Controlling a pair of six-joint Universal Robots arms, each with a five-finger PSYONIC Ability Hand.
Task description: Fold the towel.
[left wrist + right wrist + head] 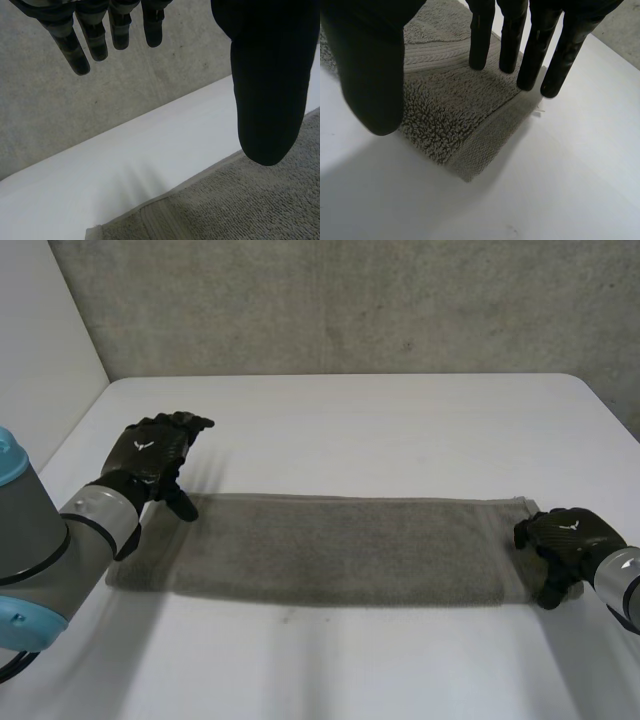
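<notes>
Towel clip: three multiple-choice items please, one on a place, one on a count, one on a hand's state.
1. Where does the long grey terry towel lie?
A) flat across the white table, between the hands
B) draped over the left arm
C) hanging off the table's edge
2. How many towels are on the table?
A) three
B) one
C) two
3. How is the black left hand?
A) clenched round the towel
B) pinching a corner
C) open, holding nothing
Key: 1A, it spans from the left hand to the black right hand; 2B, a single strip lies there; 3C, its fingers stick out nearly level above the table.
</notes>
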